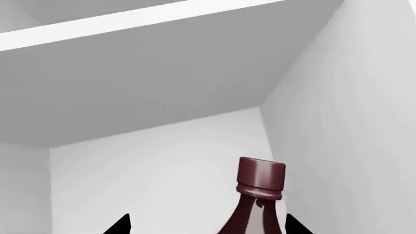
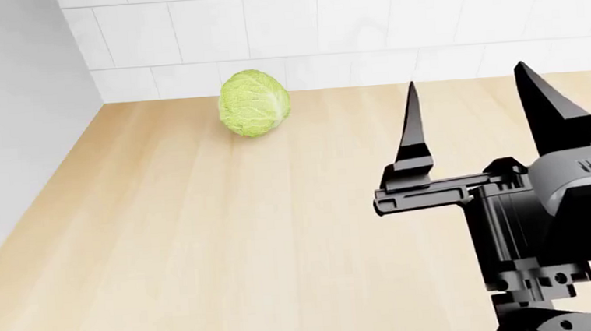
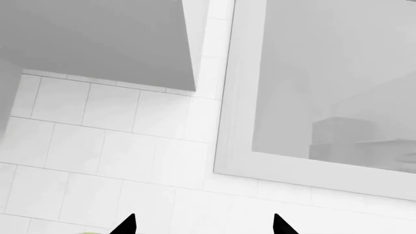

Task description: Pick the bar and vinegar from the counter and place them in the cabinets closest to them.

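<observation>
- The vinegar (image 1: 256,200) stands inside a white cabinet (image 1: 162,83), between the left end effector (image 1: 204,225) tips; whether they grip it, I cannot tell.
- Likely rigid, smooth, narrow-necked: hold its body, not the neck.
- The right end effector (image 2: 469,114) is spread wide, empty, above the counter (image 2: 207,242).

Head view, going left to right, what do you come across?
Grey wall panel → cabbage on the counter → the right claw, its two fingers pointing up and spread apart with nothing between them.
</observation>
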### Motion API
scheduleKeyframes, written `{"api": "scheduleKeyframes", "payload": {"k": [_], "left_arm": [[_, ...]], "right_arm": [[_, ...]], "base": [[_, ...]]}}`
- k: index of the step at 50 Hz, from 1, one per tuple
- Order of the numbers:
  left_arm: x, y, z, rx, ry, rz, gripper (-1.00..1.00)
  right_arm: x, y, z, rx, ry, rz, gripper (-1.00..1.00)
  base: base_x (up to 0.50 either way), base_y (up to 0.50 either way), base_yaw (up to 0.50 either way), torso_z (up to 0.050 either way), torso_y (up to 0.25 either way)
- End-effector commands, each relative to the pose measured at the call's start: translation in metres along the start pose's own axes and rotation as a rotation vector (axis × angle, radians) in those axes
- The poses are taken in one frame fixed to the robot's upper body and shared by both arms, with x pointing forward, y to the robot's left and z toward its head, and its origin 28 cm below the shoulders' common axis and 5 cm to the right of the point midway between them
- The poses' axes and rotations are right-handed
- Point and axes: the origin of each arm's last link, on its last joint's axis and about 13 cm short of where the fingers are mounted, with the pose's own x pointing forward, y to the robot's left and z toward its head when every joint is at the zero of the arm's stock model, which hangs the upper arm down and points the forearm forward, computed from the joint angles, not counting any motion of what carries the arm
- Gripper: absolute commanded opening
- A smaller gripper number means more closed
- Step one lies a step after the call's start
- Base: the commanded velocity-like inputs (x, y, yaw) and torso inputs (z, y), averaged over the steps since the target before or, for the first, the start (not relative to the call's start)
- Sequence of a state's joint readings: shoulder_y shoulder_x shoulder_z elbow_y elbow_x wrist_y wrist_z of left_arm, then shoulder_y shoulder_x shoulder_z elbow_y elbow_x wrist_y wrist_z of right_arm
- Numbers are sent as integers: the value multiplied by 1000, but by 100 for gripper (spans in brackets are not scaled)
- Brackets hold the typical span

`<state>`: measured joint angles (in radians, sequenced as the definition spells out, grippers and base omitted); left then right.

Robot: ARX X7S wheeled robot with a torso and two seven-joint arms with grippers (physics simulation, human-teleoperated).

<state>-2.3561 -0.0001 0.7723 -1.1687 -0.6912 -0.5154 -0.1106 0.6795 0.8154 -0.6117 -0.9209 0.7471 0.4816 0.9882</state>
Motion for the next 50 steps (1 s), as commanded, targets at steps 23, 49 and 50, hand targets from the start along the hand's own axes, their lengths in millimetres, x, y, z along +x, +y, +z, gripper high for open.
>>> {"api": "scheduleKeyframes", "payload": {"k": [23,49,50], "left_arm": [[0,10,3,17,-29,55,100],[1,14,2,51,-38,58,100],[1,15,3,47,-39,60,100]], "right_arm": [[1,1,-1,2,3,5,100],[0,1,0,4,5,0,100],[1,1,0,3,5,1,100]], "base": [[0,0,0,0,0],[0,0,0,0,0],[0,0,0,0,0]]}}
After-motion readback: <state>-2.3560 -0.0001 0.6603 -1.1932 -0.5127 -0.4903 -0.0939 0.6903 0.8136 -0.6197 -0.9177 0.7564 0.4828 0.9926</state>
